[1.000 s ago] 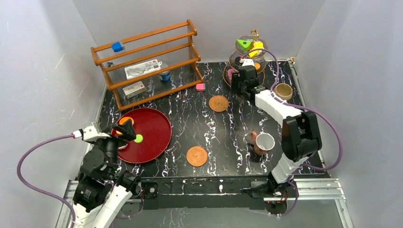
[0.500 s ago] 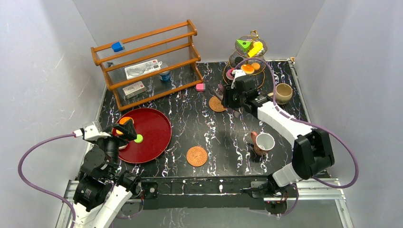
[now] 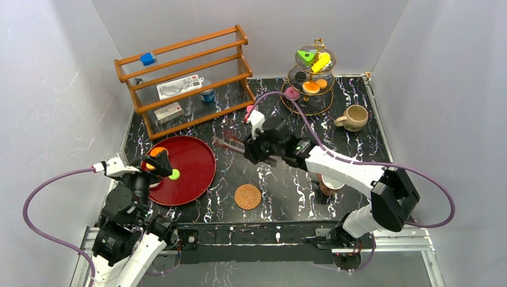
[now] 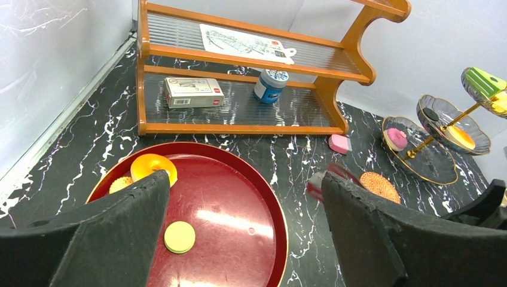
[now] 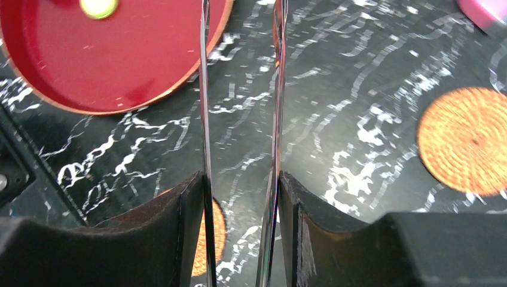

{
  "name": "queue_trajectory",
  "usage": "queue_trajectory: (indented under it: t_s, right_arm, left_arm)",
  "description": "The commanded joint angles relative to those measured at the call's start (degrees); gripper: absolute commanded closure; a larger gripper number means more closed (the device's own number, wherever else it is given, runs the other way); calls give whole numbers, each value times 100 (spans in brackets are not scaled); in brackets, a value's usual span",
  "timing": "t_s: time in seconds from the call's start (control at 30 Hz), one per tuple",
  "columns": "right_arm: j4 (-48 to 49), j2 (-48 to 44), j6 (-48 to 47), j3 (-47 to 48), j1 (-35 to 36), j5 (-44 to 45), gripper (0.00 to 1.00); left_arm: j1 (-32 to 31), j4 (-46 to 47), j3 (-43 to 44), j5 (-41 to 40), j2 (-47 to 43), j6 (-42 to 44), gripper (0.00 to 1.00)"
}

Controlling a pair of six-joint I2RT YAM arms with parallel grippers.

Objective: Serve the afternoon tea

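My right gripper [image 3: 256,147] [image 5: 239,176] is shut on metal tongs [image 5: 205,89] and holds them over the middle of the table. Their blurred red tips [image 3: 225,143] point at the red tray [image 3: 200,156]; whether they hold anything I cannot tell. My left gripper [image 3: 160,165] [image 4: 245,179] is open over the tray's near left part. An orange donut [image 4: 153,168], a cookie [image 4: 121,183] and a green disc [image 4: 179,237] lie in the tray. The tiered stand [image 3: 327,106] bears a pink donut [image 3: 292,93], orange cookies [image 3: 311,87], a green wedge [image 3: 307,57] and a yellow piece [image 3: 323,61].
A beige mug [image 3: 354,117] stands at the right; a pinkish-brown cup [image 3: 327,183] is half hidden by my right arm. One woven coaster [image 3: 247,196] lies near the front, another [image 5: 466,140] beside my right arm. A wooden shelf [image 3: 185,78] stands at the back left, with a pink block [image 4: 339,143] beside it.
My right arm has swung from the tiered stand leftward across the table with the tongs, now covering the far coaster from above. The left arm has barely moved.
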Motion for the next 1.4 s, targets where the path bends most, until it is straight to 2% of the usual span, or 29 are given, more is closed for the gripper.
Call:
queue_trajectory:
  t_s: [0.0, 0.2, 0.4, 1.03, 1.37]
  right_arm:
    - [662, 212, -680, 206, 626, -18, 45]
    - [651, 982, -1218, 718, 1358, 224, 45]
    - [425, 1754, -1529, 1358, 1752, 520, 44]
    - [12, 3183, -1885, 2757, 2132, 357, 43]
    - [-55, 3265, -1812, 2825, 2149, 457, 52]
  left_arm:
    - [-19, 149, 13, -47, 22, 17, 5]
    - [-19, 175, -5, -121, -56, 34, 6]
    - [-19, 140, -20, -172, -163, 10, 5]
    - [-19, 73, -31, -401, -482, -53, 5]
    - [-19, 72, -10, -352, -450, -35, 5]
